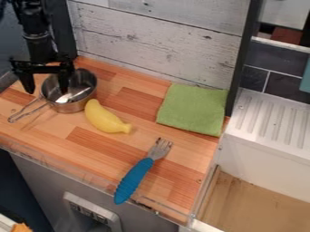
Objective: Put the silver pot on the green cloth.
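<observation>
Silver pot [74, 106]: upright on the desk [45, 131], beside the banana [104, 118].
Gripper [45, 87]: jaws spread, apparently astride the pot's rim, presumably to pinch its wall.
Green cloth [194, 108]: laid flat, bare for the pot.

pot [74, 107] — glossy mtl. | cloth [194, 109] — matt fabric | countertop [45, 129]: smooth wd. | fork hdl. [133, 181]: ribbed plast.
</observation>
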You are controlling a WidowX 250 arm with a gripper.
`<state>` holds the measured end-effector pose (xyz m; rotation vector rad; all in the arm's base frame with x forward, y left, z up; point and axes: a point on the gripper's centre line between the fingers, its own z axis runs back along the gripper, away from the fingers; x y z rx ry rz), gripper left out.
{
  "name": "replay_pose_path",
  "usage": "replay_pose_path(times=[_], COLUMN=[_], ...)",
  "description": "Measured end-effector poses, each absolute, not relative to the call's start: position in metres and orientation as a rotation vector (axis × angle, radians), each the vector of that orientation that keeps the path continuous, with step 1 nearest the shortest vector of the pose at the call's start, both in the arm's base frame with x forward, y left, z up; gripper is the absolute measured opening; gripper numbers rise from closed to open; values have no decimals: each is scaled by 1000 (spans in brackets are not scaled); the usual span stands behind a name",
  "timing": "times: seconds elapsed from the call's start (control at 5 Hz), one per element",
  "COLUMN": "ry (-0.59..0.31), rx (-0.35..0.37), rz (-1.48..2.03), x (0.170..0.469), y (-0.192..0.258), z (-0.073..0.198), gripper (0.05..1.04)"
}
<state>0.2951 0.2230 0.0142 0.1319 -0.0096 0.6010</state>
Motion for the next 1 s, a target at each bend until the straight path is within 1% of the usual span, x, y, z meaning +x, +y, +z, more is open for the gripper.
replay_pose_path(times=[0.2,0.4,0.6,0.8,1.0], ry=[13,-3,14,29,59], rx=[137,143,167,173,145], rz=[591,604,621,630,620], x=[293,295,291,288,277], y=[220,222,223,222,213], z=[14,12,9,8,22], gripper=[658,347,145,91,87])
